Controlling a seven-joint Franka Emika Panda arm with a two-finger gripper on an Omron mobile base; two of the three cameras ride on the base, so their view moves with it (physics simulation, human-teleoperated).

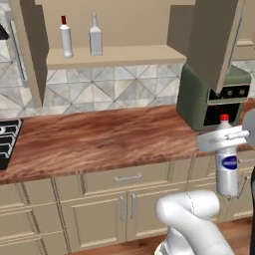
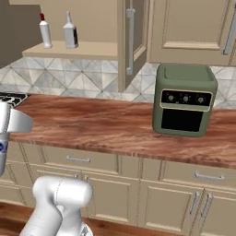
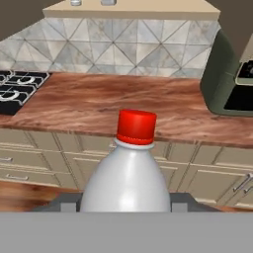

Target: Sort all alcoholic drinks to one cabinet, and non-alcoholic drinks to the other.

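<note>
Between the jaws, nearest item: small white bottle (image 1: 227,162) with red cap and blue label, upright, carried out in front of the counter at about drawer height. The gripper (image 1: 222,139) is clamped on it high up, around the shoulder just under the cap, so the body hangs below the fingers. Handling, by judgement: light, stiff plastic, smooth and rather slippery; the long body under a high hold could swing or slide, so steady moves suit it, and a hold nearer the label would sit firmer. Not fragile.

Beyond the gripper, one step forward: wooden counter (image 1: 99,139), with low drawers beneath. Green toaster oven (image 1: 209,102) stands on it, just behind and a little above the held bottle.

Forward and off to one side, at the counter's end: black stove top (image 1: 7,142).

Farthest, up and ahead of the gripper: open wall cabinet (image 1: 114,55), its door (image 1: 216,40) swung out over the oven. On its shelf, side by side and apart: slender white bottle (image 1: 65,37) with dark red cap, and squarish clear-grey bottle (image 1: 95,36) with a long neck. Both upright; both alcoholic, so the held soft drink belongs elsewhere.

Beside that, above the oven: second wall cabinet (image 2: 193,27), door closed.
</note>
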